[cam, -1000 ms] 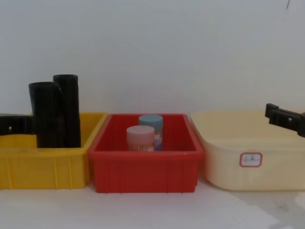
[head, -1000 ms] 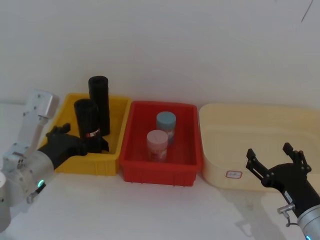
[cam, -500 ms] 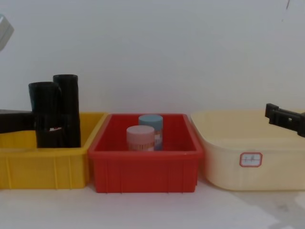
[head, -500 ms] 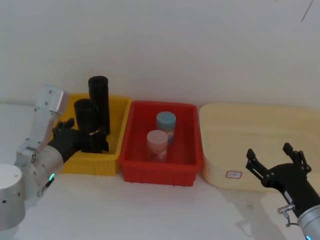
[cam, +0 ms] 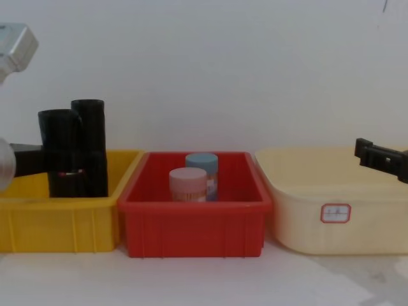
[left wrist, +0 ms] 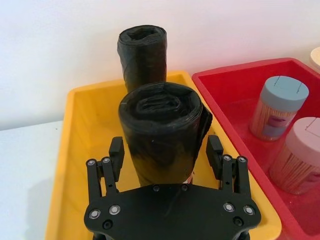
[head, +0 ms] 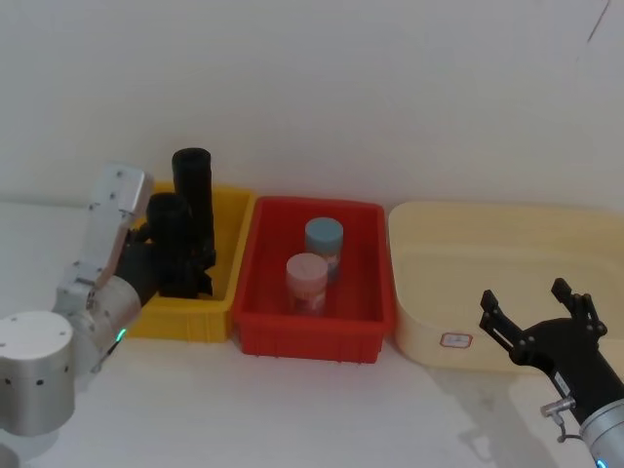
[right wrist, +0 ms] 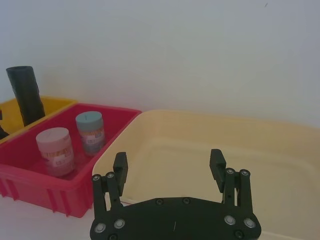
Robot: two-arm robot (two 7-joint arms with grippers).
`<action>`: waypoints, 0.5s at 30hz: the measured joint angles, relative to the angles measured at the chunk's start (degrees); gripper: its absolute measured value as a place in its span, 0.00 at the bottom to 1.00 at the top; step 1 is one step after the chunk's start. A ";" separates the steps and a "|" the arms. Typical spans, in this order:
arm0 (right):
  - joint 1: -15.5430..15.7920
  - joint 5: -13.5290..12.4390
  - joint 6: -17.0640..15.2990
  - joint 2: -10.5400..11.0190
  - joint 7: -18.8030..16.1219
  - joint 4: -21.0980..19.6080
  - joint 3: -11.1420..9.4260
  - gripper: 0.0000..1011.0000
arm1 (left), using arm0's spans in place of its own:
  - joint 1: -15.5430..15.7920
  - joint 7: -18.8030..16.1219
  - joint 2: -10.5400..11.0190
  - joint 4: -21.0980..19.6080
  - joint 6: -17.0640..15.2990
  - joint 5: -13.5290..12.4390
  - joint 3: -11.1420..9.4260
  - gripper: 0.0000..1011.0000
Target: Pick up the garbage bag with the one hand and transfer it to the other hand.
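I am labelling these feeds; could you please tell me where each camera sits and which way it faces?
Head view: high, facing forward and down at the yellow bin, red bin and cream tub; left arm lower left, right pincer lower right.
Chest view: low, facing forward across the bins; right pincer at right edge.
Left wrist view: behind the open left pincer straddling the garbage bag.
Right wrist view: behind the open right pincer, facing the cream tub.
Head and chest share the jars.
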State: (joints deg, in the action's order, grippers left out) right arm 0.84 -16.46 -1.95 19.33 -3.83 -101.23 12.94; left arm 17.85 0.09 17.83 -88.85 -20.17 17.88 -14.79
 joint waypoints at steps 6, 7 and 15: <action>0.00 0.00 0.00 0.00 0.00 0.00 0.00 0.99 | 1.44 0.01 -0.96 2.41 0.87 -0.95 -0.69 0.99; 0.00 0.00 0.00 0.00 0.00 0.00 0.00 0.99 | 1.71 0.02 -1.15 2.86 1.04 -1.14 -0.82 0.99; 0.00 0.00 0.00 0.00 0.00 0.00 0.00 0.99 | 2.69 0.05 -1.79 4.50 1.63 -1.82 -1.30 0.99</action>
State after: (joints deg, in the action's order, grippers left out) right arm 0.84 -16.47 -1.95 19.33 -3.83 -101.23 12.94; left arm 20.54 0.14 16.05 -84.36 -18.54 16.06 -16.09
